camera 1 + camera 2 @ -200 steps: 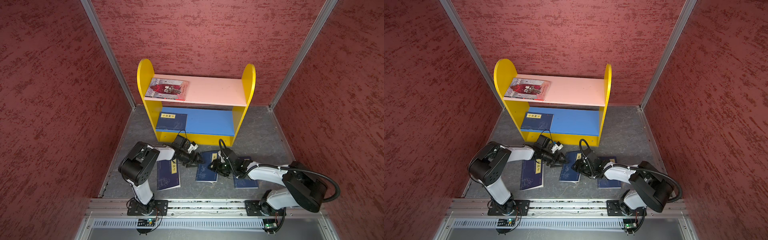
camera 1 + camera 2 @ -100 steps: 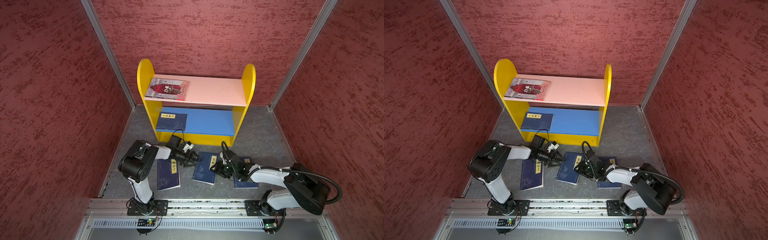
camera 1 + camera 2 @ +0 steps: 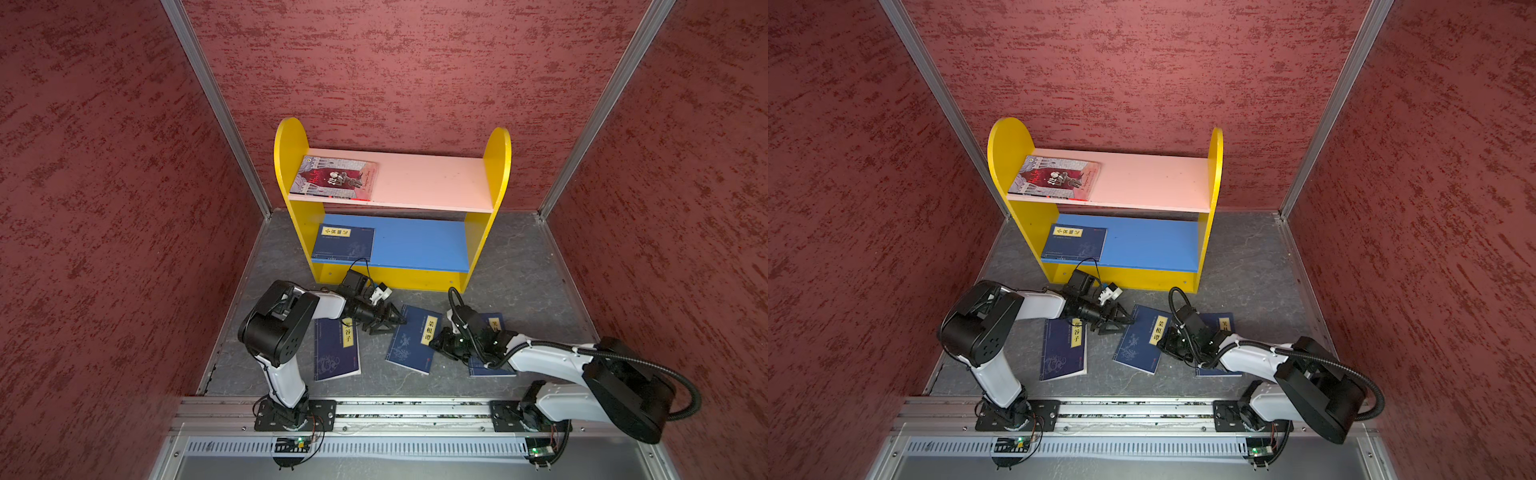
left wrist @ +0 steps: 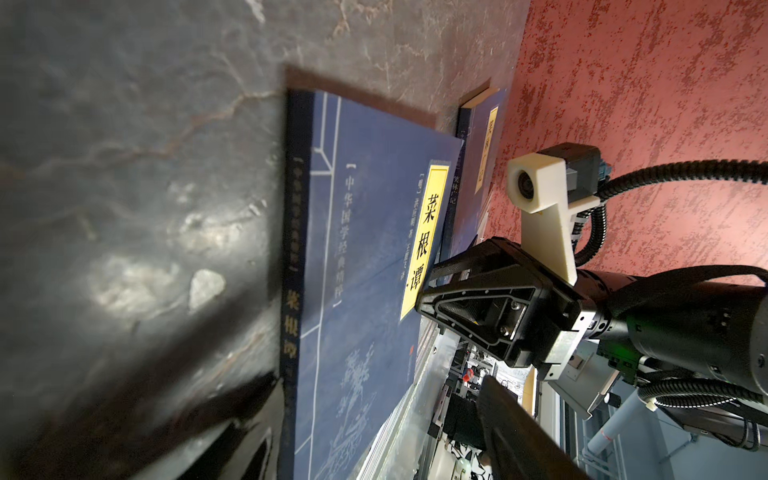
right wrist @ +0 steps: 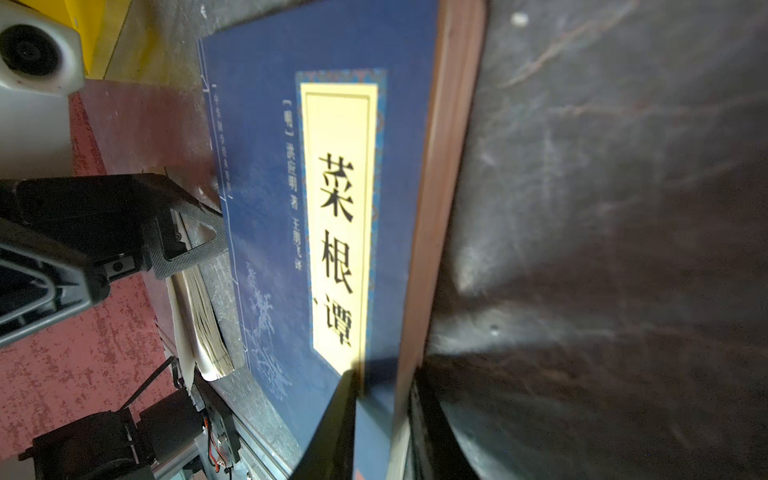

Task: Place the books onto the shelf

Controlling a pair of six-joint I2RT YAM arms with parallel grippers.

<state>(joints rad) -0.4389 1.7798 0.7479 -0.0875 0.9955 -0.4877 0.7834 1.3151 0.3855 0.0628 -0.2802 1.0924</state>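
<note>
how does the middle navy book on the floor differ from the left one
The middle book has its right edge pinched by the right gripper and looks tipped up on that side; the left book lies flat, ungripped. The middle book sits skewed and mostly in view; the left book's top end is hidden by the left arm. Both are thin navy paperbacks with yellow title labels, not yet on the shelf.
</note>
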